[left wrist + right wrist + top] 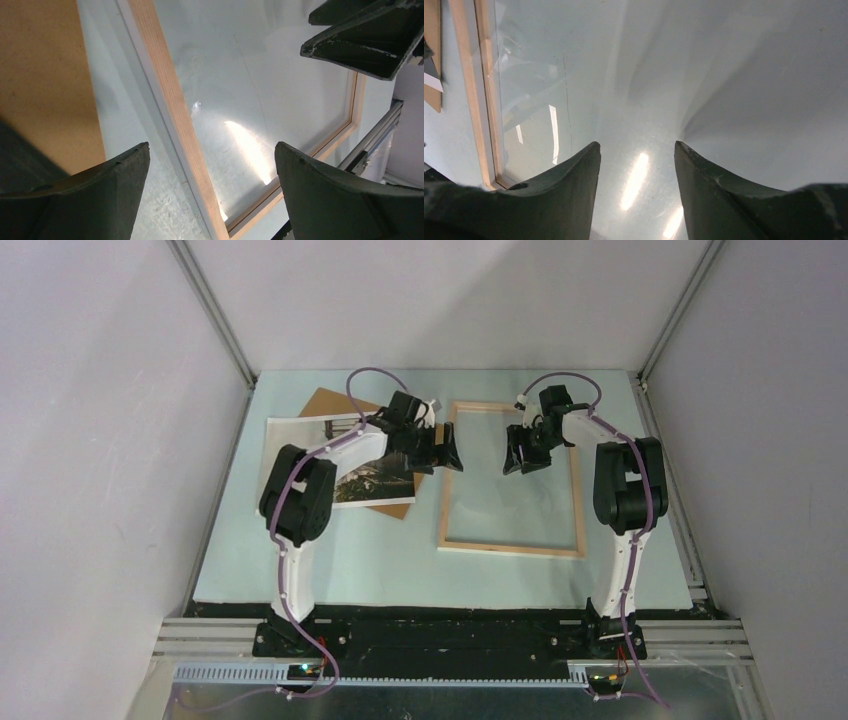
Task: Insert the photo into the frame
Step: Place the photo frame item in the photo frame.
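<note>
We see the left arm bent at the elbow and reaching from its base toward the far left part of the frame. Its wrist is turned so that the left tool points at the frame's left rail. In the left wrist view this tool stands fully wide: one dark finger is over the bench just outside the rail, the other over the pane. Nothing is between them.

The right arm rises at the frame's right side and folds inward, so the right tool hangs over the far half of the pane. Its wrist view shows the right tool with the fingers about half apart and only the shiny pane between them; it grips nothing. Whether the tips touch the pane, we cannot tell.

The frame lies flat, with pale bare wood rails and a clear, reflecting middle. The photo, a thin print with a white border, lies flat on the bench left of the frame, partly hidden under the left arm. It rests on a plain brown backing board, which has a matte surface.
</note>
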Controlling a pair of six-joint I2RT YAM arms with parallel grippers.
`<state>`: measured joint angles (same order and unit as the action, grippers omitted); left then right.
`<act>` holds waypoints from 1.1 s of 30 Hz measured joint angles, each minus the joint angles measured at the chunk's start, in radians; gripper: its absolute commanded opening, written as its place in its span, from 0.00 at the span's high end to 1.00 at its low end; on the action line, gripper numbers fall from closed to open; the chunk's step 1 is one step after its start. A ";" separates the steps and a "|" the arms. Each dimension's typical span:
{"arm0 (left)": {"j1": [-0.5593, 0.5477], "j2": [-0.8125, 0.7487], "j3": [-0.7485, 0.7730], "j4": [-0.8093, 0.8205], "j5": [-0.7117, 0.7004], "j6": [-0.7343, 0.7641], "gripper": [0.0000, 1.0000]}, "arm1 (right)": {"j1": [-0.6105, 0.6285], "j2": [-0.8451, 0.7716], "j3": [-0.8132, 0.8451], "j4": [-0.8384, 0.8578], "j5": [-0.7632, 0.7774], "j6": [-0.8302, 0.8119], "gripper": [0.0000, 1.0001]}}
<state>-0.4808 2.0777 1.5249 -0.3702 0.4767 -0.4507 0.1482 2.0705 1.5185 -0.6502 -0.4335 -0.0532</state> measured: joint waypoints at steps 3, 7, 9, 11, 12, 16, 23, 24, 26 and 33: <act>0.000 -0.046 -0.025 -0.014 -0.018 0.038 0.00 | -0.002 -0.006 0.000 -0.006 0.001 -0.003 0.30; 0.000 -0.132 -0.061 -0.037 -0.057 0.116 0.00 | -0.010 -0.054 0.000 -0.025 0.011 -0.011 0.27; 0.000 -0.175 -0.079 -0.039 -0.088 0.158 0.00 | -0.019 -0.093 -0.001 -0.029 0.020 -0.014 0.27; 0.000 -0.216 -0.098 -0.040 -0.117 0.201 0.01 | -0.036 -0.142 -0.012 -0.025 0.037 -0.023 0.28; 0.000 -0.235 -0.108 -0.041 -0.133 0.223 0.01 | -0.047 -0.167 -0.021 -0.025 0.048 -0.026 0.29; 0.000 -0.299 -0.151 -0.044 -0.187 0.299 0.01 | -0.113 -0.246 -0.066 -0.017 0.118 -0.033 0.30; 0.000 -0.392 -0.241 -0.051 -0.240 0.391 0.01 | -0.253 -0.257 -0.115 -0.010 0.220 -0.038 0.34; 0.000 -0.406 -0.254 -0.052 -0.244 0.399 0.01 | -0.265 -0.253 -0.115 -0.007 0.233 -0.041 0.34; 0.003 -0.427 -0.276 -0.054 -0.251 0.407 0.01 | -0.275 -0.239 -0.115 0.001 0.252 -0.047 0.36; 0.015 -0.497 -0.341 -0.061 -0.274 0.459 0.01 | -0.270 -0.158 -0.115 0.027 0.287 -0.057 0.41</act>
<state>-0.4660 1.5806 1.1835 -0.4309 0.2031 0.0082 -0.1215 1.9125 1.4036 -0.6228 -0.1467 -0.1101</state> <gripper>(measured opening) 0.988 0.607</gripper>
